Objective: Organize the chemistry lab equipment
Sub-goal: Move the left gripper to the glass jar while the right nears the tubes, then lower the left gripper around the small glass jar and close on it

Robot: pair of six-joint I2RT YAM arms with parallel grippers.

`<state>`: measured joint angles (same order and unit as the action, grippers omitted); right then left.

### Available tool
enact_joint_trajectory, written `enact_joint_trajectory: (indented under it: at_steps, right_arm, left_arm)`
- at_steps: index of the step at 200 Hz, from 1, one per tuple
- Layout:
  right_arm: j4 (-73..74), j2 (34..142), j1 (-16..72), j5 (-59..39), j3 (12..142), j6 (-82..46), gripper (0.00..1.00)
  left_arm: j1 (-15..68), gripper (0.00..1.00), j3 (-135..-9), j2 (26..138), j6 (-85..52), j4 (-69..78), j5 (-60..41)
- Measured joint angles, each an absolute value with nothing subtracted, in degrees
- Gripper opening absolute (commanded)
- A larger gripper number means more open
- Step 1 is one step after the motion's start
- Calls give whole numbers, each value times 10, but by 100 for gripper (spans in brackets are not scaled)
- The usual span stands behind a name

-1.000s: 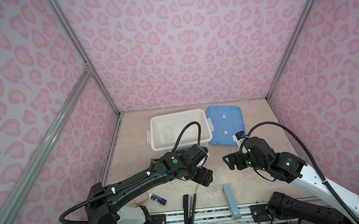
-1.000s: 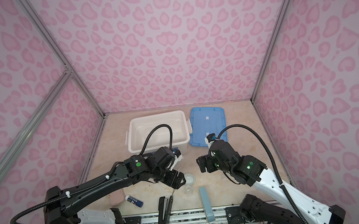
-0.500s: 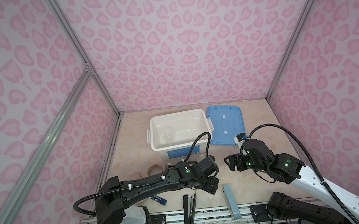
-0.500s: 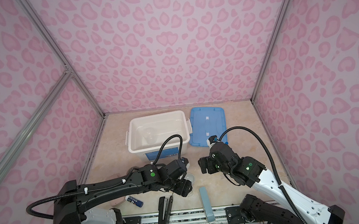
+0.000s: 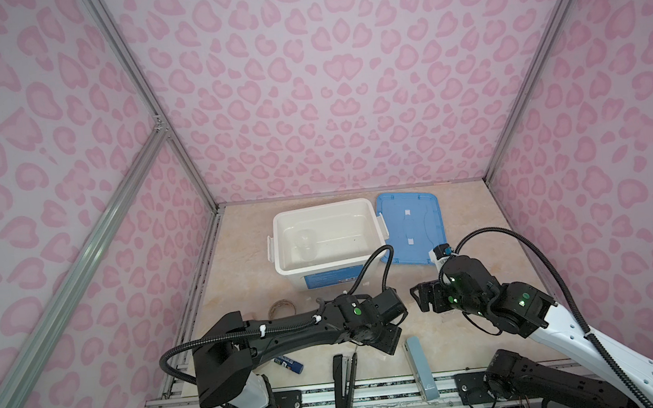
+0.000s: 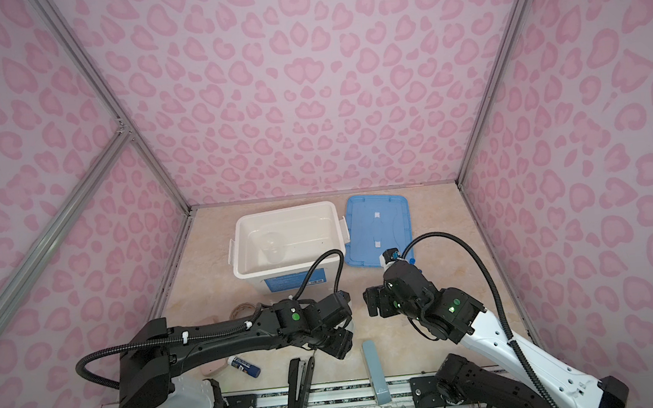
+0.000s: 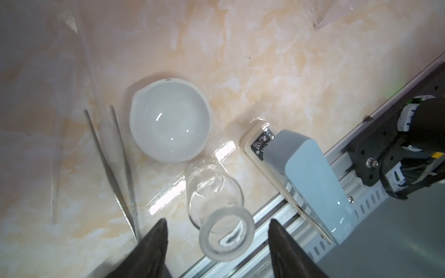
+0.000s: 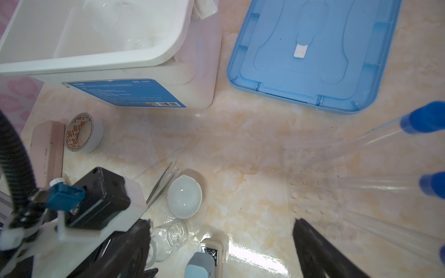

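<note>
Within the last second the left gripper has dropped low over the front of the marbled table and its jaws have narrowed. They now stand part open on either side of the frosted mouth of a small clear glass flask, with a gap on both sides and nothing gripped yet. The flask sits just beside a round white spouted dish, near a pale-blue stapler and thin metal tweezers. The right gripper has hardly moved and hangs wide open and empty. This looks like the start of a pick: 1 clear beaker already sits in the white plastic bin, and the flask seems next, though smooth glass could slip as the jaws meet it.
</note>
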<state>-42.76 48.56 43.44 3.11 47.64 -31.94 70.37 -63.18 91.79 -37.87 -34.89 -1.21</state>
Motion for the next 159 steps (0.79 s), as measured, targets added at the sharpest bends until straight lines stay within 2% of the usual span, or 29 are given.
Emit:
enact_joint_trajectory:
  at_steps: [159]
  right_arm:
    - [-418, 494, 435, 43, 471, -317, 92]
  left_arm:
    - [717, 55, -659, 989, -378, -362, 18]
